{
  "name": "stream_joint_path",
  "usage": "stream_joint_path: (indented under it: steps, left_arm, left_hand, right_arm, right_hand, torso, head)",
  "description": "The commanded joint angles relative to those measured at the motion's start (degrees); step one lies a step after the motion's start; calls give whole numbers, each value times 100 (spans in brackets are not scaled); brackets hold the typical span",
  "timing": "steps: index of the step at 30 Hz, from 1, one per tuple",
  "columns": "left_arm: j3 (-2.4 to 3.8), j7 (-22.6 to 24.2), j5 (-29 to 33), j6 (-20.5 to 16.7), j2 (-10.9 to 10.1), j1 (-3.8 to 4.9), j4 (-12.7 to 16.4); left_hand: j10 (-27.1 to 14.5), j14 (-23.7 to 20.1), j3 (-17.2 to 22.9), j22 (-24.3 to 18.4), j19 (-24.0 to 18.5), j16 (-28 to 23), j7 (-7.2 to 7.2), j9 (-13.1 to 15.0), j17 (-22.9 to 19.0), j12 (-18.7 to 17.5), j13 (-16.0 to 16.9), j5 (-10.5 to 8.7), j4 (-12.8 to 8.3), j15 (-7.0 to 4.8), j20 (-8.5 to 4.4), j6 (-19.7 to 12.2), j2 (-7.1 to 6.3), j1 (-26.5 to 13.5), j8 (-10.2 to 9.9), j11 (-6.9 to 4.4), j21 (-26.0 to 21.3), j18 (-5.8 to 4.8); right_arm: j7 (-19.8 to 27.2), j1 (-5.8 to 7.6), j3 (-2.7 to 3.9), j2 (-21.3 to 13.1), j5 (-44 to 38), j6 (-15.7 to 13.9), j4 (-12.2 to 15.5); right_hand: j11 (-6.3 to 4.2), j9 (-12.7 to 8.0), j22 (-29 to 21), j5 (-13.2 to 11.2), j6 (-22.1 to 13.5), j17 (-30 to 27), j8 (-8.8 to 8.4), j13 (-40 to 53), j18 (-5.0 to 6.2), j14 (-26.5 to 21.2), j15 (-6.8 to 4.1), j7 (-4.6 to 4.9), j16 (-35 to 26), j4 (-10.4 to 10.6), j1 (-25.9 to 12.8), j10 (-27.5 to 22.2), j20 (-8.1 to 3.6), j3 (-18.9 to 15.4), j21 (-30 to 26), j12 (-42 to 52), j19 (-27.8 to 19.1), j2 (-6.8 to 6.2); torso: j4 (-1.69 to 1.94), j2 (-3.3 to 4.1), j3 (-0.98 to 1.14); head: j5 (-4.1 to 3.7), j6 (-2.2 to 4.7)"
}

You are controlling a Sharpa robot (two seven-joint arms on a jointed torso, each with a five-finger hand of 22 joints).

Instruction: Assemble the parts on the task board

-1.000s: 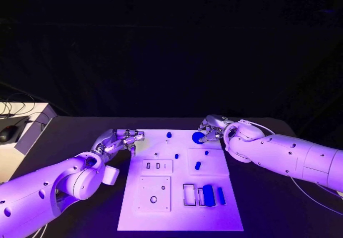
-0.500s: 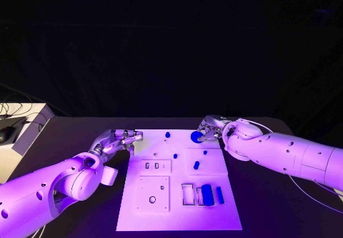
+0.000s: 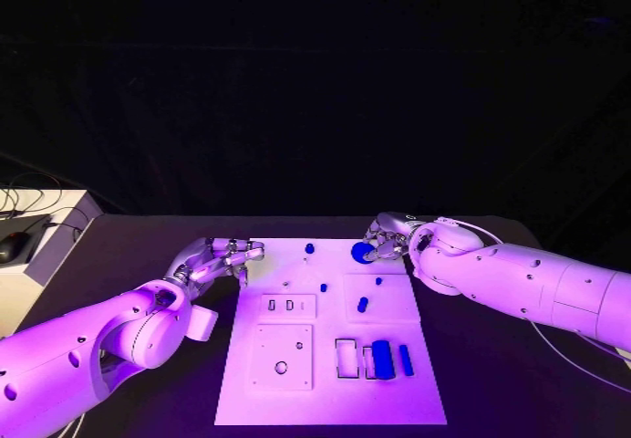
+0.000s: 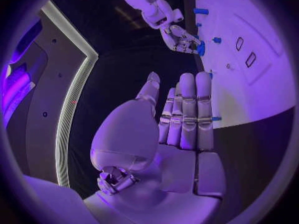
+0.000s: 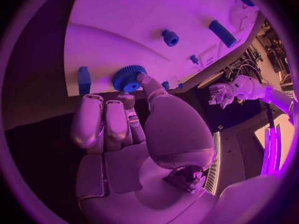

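Head view: right hand (image 3: 384,240) at board's (image 3: 329,401) far right corner, thumb and finger pinching blue gear (image 3: 362,251), left hand (image 3: 217,258) off far-left edge, fingers loosely curled, empty, left wrist: fingers (image 4: 187,114) straight, together, right wrist: gear (image 5: 128,78) flat on board edge.

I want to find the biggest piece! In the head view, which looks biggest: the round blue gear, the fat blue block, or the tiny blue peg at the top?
1. Fat blue block.
2. Round blue gear.
3. Tiny blue peg.
The block lies nearer the camera, so its lead over the gear is unsure.
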Motion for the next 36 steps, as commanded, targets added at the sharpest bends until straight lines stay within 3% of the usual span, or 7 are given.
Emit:
stream_joint_path:
  steps: [1,6,11,17,22,24,36]
  left_arm:
    - [4,27,-5,24,-2,-2,10]
    - [4,26,-5,18,-11,-2,13]
    - [4,26,-5,13,-19,-2,16]
    - [4,26,-5,9,-21,-2,17]
    - [4,28,-5,5,-26,-2,7]
    - [4,29,-5,4,-28,-2,3]
    - [4,32,-5,7,-22,-3,-21]
  left_hand:
    - [-22,-2,21,8,18,3,-2,2,-8,-7,-4,7,-22,44,22,4,28,2,24,-1,-35,181]
    - [-22,-2,21,8,18,3,-2,2,-8,-7,-4,7,-22,44,22,4,28,2,24,-1,-35,181]
    - [-22,-2,21,9,19,4,-1,3,-9,-6,-4,8,-24,44,22,4,28,0,25,0,-37,181]
    - [-22,-2,19,11,21,4,3,3,-12,-6,-4,8,-28,45,22,3,28,-3,27,1,-42,181]
    - [-22,-2,19,11,21,4,3,3,-12,-6,-4,8,-28,45,22,3,28,-3,27,1,-42,181]
    - [-22,-2,19,11,21,4,3,3,-12,-6,-4,8,-28,45,22,3,28,-3,27,1,-42,181]
    - [-22,-2,19,11,21,4,3,3,-12,-6,-4,8,-28,45,22,3,28,-3,27,1,-42,181]
  right_arm:
    - [-22,-44,-30,25,54,343,-15]
    - [-17,-43,-30,35,67,376,-35]
    - [-4,-41,-31,45,83,422,-49]
    - [13,-38,-31,46,116,441,-56]
    - [50,-35,-31,33,146,263,-37]
    - [65,-34,-31,24,148,185,-19]
    - [97,-27,-29,-80,-16,-447,234]
  right_hand:
    - [-12,7,926,213,-29,7,4,-12,-55,12,10,-7,-16,15,-81,-52,15,-21,-10,-36,354,6]
    - [-21,3,926,495,-16,13,1,-17,-59,15,0,-6,-24,-41,-132,-55,5,73,-9,-42,354,29]
    - [-31,4,928,593,21,20,3,-15,-66,18,-12,-18,-40,-126,-207,-48,-5,192,-2,-40,354,57]
    - [-48,-3,926,993,64,20,-2,-19,-71,19,-29,-20,-55,-193,-243,-66,-23,398,-14,-59,349,122]
    - [-65,-2,929,910,146,34,2,14,-81,24,-43,-41,-60,-248,-351,-29,-39,650,4,-31,351,162]
    - [-66,0,931,707,163,40,3,18,-83,27,-42,-49,-57,-238,-375,-15,-40,629,14,-25,353,152]
    - [-81,2,942,299,260,73,4,33,-96,32,-55,-89,-45,-196,-344,51,-50,493,65,-25,358,133]
  torso:
    - [2,0,-2]
    - [0,5,0]
    - [-5,0,1]
    - [-3,-1,3]
    - [-7,2,8]
    - [-6,3,7]
    - [2,-1,6]
  head:
    - [5,4]
    - [13,7]
    - [22,4]
    - [20,-4]
    - [27,1]
    - [27,1]
    - [38,-3]
